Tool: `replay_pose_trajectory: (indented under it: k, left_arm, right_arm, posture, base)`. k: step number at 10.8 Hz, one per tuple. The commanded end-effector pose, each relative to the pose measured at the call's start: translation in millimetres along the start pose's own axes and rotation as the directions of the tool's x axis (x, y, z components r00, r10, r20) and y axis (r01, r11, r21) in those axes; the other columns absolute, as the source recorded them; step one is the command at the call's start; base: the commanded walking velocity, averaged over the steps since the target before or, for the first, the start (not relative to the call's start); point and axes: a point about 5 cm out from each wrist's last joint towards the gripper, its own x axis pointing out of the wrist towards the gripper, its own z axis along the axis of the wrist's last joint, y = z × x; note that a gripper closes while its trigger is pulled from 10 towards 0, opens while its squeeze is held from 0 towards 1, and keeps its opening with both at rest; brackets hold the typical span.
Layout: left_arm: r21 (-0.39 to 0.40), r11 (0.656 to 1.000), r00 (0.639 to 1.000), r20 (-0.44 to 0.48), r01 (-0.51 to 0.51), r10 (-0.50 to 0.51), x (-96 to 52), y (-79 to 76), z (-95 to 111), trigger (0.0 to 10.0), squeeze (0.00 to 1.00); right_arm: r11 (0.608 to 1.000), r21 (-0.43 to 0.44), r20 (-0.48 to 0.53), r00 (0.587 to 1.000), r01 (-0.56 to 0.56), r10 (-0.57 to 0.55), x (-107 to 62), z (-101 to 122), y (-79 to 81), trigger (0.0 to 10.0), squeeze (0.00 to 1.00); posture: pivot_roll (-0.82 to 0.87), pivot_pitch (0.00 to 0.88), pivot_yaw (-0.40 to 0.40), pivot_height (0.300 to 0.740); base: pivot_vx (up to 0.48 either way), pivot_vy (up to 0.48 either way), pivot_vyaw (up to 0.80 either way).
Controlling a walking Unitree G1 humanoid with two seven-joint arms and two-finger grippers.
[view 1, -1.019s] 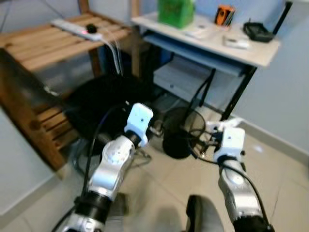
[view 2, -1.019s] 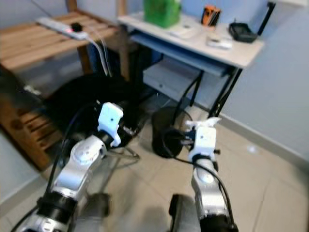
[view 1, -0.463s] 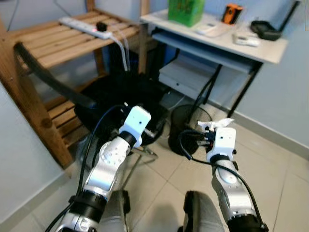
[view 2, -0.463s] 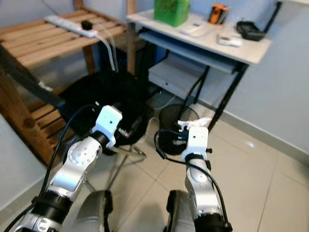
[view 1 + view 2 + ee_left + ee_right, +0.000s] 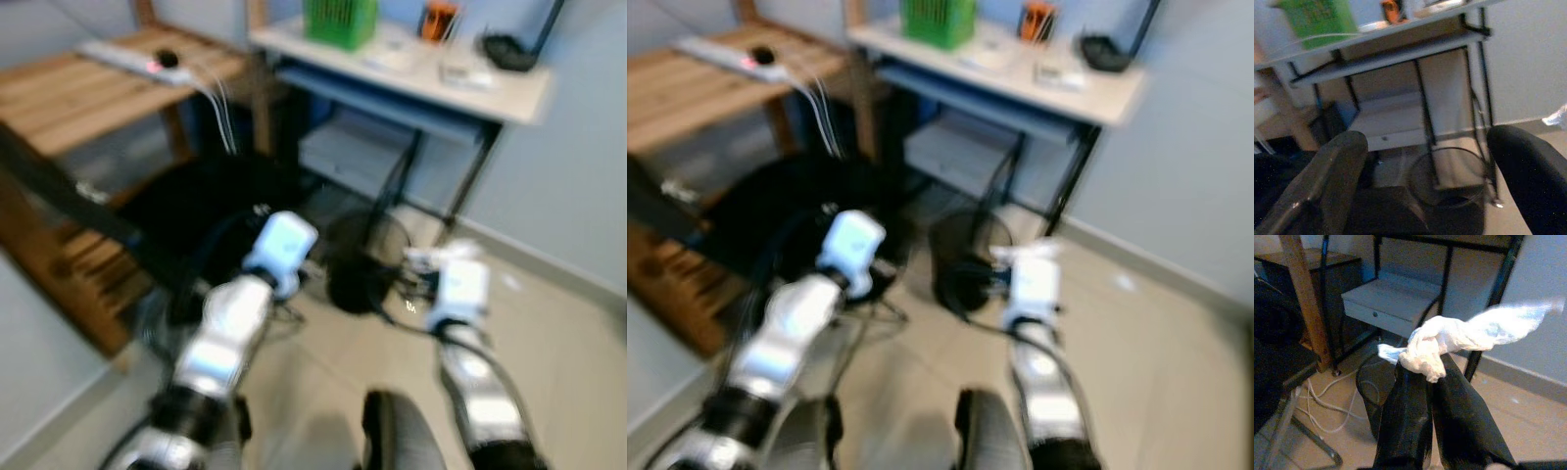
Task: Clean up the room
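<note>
Tissue [image 5: 1442, 343] | pinched at tips of right gripper [image 5: 1426, 374], held just short of bin [image 5: 367, 264] by desk [image 5: 509, 93] leg, likely for dropping in | left gripper [image 5: 1425, 161] spread, empty, facing bin | views blurred, robot probably walking.

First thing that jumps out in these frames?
The right hand pinches a crumpled white tissue between its fingers, held out toward the black wire bin on the floor by the desk. The left hand is open, pointing at the same bin. A green box stands on the desk, bright among the greys.
</note>
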Motion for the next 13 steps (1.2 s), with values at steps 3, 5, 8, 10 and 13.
replay_pose_trajectory:
  k: [3,5,8,10,13]
  left_arm:
    - [0.008,1.000,0.999,-0.026,-0.020,0.020,-4.2,9.0,-6,10.0,0.00]
    - [0.047,0.999,0.999,-0.033,0.024,-0.022,-2.5,1.8,-6,10.0,0.00]
    - [0.033,0.999,1.000,-0.031,0.005,-0.004,-1.9,2.9,-6,10.0,0.00]
    - [0.049,0.999,1.000,-0.027,0.002,0.000,-1.6,3.5,-5,10.0,0.00]
    - [0.027,1.000,0.999,-0.037,-0.004,0.005,-2.2,2.9,-6,10.0,0.00]
  right_arm:
    - [0.999,0.011,0.012,0.999,-0.033,0.033,1.5,2,11.5,10.0,0.00]
    - [0.999,0.011,0.008,0.999,-0.034,0.034,1.4,1,11.4,10.0,0.00]
    - [0.999,0.011,0.009,0.999,-0.036,0.036,1.4,1,12.0,10.0,0.00]
    - [0.999,0.011,0.009,0.999,-0.042,0.042,1.7,1,13.4,10.0,0.00]
    - [0.999,0.011,0.006,0.999,-0.049,0.049,1.8,1,15.1,10.0,0.00]
  posture:
    - [0.07,0.000,-0.023,0.578]
    - [0.06,0.000,-0.022,0.578]
    - [0.06,0.000,-0.021,0.578]
    - [0.07,0.000,-0.022,0.578]
    - [0.07,0.000,-0.021,0.578]
  base:
    - [0.461,0.000,0.00]
    - [0.231,0.000,0.00]
    - [0.000,-0.121,0.00]
    - [0.266,-0.396,0.00]
    - [0.280,-0.386,0.00]
